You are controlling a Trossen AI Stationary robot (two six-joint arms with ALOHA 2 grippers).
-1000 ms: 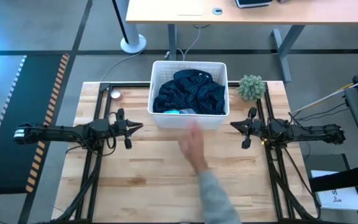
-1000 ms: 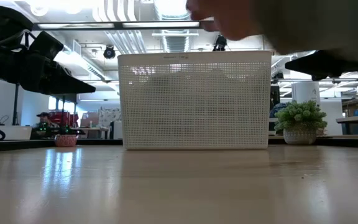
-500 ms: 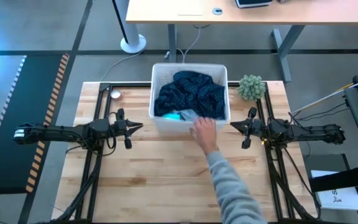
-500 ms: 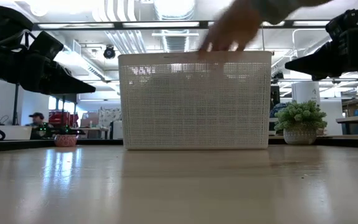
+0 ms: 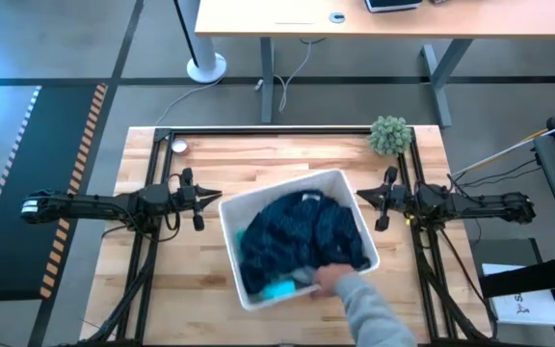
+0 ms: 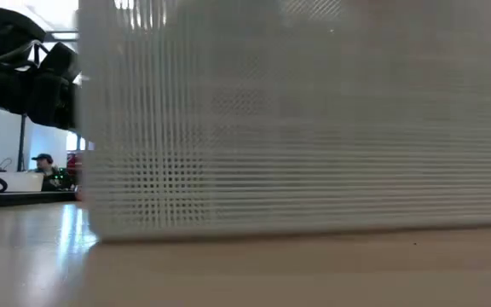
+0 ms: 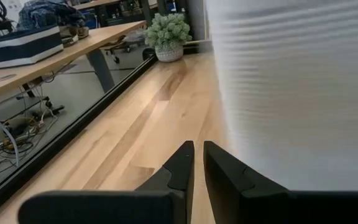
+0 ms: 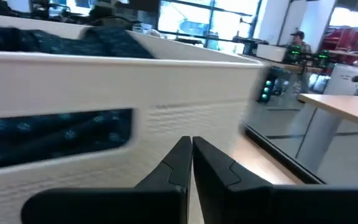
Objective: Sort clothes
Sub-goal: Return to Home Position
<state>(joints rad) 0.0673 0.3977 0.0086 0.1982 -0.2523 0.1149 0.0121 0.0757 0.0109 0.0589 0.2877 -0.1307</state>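
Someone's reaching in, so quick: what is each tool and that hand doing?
Left tool: shut, empty.
Right tool: shut, empty.
Person's hand: gripping the white basket.

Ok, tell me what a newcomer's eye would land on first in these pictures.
The white basket sits skewed at the table's middle between the arms, heaped with a navy dotted garment and a bit of teal fabric. A person's hand in a grey sleeve grips its near rim. The left gripper and right gripper wait shut at either side, and a small green plant stands at the far right corner.
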